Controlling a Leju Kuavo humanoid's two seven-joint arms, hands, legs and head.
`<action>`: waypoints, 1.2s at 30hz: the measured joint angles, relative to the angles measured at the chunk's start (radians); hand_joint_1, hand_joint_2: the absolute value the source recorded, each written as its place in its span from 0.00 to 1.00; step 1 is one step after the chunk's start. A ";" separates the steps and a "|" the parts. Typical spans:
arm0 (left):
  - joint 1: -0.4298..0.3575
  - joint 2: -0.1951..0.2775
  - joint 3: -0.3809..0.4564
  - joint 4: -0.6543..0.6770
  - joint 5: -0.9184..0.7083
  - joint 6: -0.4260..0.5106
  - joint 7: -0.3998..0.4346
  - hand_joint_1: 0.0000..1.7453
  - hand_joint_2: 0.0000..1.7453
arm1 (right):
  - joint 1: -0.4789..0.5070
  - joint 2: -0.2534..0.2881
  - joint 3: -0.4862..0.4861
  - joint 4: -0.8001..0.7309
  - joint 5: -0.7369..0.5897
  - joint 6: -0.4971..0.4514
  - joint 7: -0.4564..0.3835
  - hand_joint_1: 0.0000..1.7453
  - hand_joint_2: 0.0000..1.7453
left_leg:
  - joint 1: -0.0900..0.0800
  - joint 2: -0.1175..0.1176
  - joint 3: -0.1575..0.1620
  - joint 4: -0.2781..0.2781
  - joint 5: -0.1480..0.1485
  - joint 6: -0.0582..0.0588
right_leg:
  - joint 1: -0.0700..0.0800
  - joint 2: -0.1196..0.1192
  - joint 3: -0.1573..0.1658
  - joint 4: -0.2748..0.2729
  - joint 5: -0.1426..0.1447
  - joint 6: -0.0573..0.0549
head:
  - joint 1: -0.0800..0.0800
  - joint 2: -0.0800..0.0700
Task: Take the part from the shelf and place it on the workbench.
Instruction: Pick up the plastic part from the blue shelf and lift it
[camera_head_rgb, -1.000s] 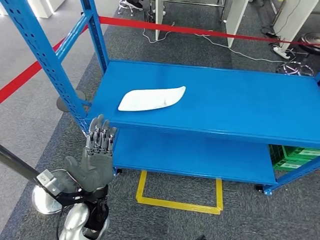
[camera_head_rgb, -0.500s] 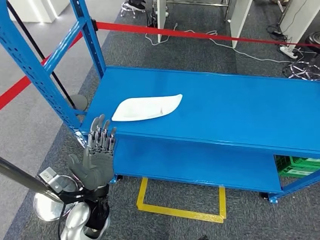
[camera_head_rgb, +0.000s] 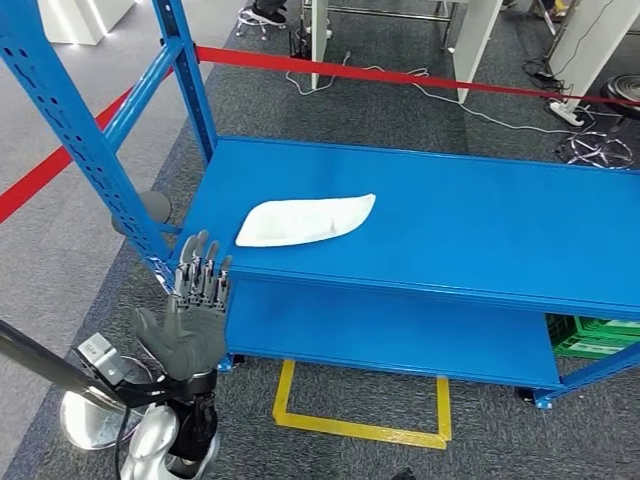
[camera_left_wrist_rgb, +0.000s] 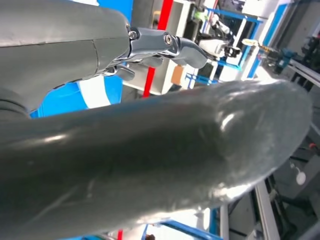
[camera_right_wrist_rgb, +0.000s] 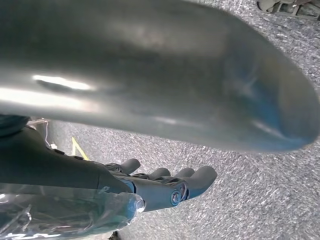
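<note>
The flat white curved plastic part lies on the blue metal shelf, and the empty, spread-open left hand waiting below might bump the shelf's edge reaching up.

The left hand has a matt grey rubbery palm and thumb, with darker fingers built of small silvery metal links. Below the palm sit a black wrist collar, a polished silver rounded arm shell and a thin black cable looping beside the shell. The right hand shows dark grey fingers with a small round screw near the tips, and crinkled clear plastic wrap beside the screw.
</note>
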 joint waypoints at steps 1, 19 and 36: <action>-0.001 0.001 -0.003 0.000 -0.003 -0.012 -0.010 0.00 0.00 | 0.000 0.000 -0.001 0.000 0.000 0.001 -0.002 0.00 0.00 | 0.001 0.000 0.002 -0.001 -0.005 0.006 | 0.000 -0.001 -0.023 0.048 -0.024 0.003 | 0.002 0.000; -0.001 0.003 -0.003 0.008 -0.020 0.015 0.017 0.00 0.00 | 0.000 0.000 -0.010 0.001 0.000 0.000 -0.003 0.00 0.00 | -0.004 0.002 -0.082 0.239 -0.146 -0.042 | -0.005 -0.002 0.010 -0.032 0.033 -0.040 | -0.007 0.000; -0.005 0.000 -0.002 0.034 0.025 0.004 0.060 0.00 1.00 | 0.000 0.000 -0.034 0.001 -0.047 0.029 -0.011 0.00 0.00 | 0.000 0.003 -0.008 -0.001 0.014 0.009 | 0.000 -0.003 -0.110 0.234 -0.094 0.010 | 0.006 0.000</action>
